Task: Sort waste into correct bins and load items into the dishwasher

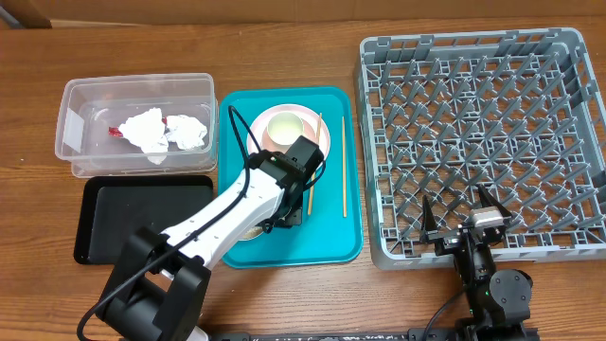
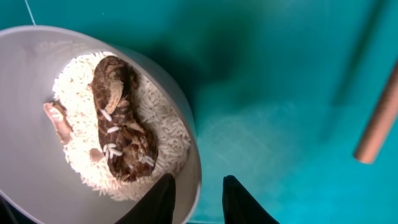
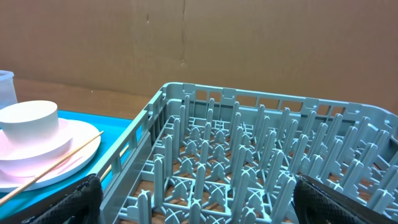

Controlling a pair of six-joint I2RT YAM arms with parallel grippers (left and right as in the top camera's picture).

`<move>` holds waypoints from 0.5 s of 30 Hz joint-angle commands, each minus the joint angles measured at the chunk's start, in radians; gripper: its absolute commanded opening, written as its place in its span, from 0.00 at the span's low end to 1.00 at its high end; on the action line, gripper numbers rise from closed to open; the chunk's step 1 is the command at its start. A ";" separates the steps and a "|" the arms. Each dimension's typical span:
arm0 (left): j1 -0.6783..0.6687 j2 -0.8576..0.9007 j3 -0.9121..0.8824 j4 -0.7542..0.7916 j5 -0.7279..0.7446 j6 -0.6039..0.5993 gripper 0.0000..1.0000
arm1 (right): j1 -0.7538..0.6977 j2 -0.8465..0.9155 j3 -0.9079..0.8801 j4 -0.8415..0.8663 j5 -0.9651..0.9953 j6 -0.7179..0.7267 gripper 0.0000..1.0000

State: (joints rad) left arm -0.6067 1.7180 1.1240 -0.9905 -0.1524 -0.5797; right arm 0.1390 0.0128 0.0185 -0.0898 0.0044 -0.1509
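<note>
Your left gripper is down over the teal tray, at roughly 6 o'clock of the one pink plate. Its jaws are narrow and sit astride the rim of the one grey-white bowl, one finger inside and one outside. You can't tell from here if they're actually pinching it. In that bowl there's a bed of white rice with one brown food scrap on top, plus one small pinkish bit at the scrap's 9 o'clock.

Your right gripper is spread wide, holding nothing, at the 6 o'clock edge of the grey rack.

One cream cup stands in a pink bowl on the plate. Two chopsticks lie on the teal tray at the plate's 3 o'clock, the nearer one partly under your arm. The clear tub, at 10 o'clock on the table, has two crumpled napkins and one red wrapper. One black tray sits just beside the tub at its 6 o'clock.
</note>
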 commanded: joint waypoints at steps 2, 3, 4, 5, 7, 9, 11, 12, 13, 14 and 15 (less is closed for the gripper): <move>0.005 0.009 -0.041 0.038 -0.024 -0.023 0.27 | 0.006 -0.010 -0.011 0.006 0.001 0.001 1.00; 0.005 0.009 -0.044 0.043 -0.024 -0.023 0.27 | 0.006 -0.010 -0.011 0.006 0.001 0.001 1.00; 0.005 0.009 -0.047 0.047 -0.024 -0.023 0.27 | 0.006 -0.010 -0.011 0.006 0.001 0.001 1.00; 0.005 0.009 -0.047 0.049 -0.024 -0.023 0.27 | 0.006 -0.010 -0.011 0.006 0.001 0.001 1.00; 0.005 0.009 -0.047 0.053 -0.024 -0.023 0.27 | 0.006 -0.010 -0.011 0.006 0.001 0.001 1.00; 0.005 0.009 -0.047 0.058 -0.024 -0.023 0.26 | 0.006 -0.010 -0.011 0.006 0.001 0.001 1.00; 0.005 0.009 -0.048 0.062 -0.024 -0.023 0.26 | 0.006 -0.010 -0.011 0.006 0.001 0.001 1.00; 0.005 0.009 -0.048 0.066 -0.024 -0.023 0.25 | 0.006 -0.010 -0.011 0.006 0.001 0.001 1.00; 0.005 0.009 -0.050 0.070 -0.024 -0.023 0.24 | 0.006 -0.010 -0.011 0.006 0.001 0.001 1.00; 0.005 0.009 -0.050 0.075 -0.031 -0.023 0.24 | 0.006 -0.010 -0.011 0.006 0.001 0.001 1.00; 0.005 0.009 -0.051 0.078 -0.039 -0.023 0.23 | 0.006 -0.010 -0.011 0.006 0.001 0.001 1.00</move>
State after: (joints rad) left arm -0.6067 1.7184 1.0859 -0.9199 -0.1577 -0.5861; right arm 0.1390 0.0128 0.0185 -0.0902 0.0044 -0.1509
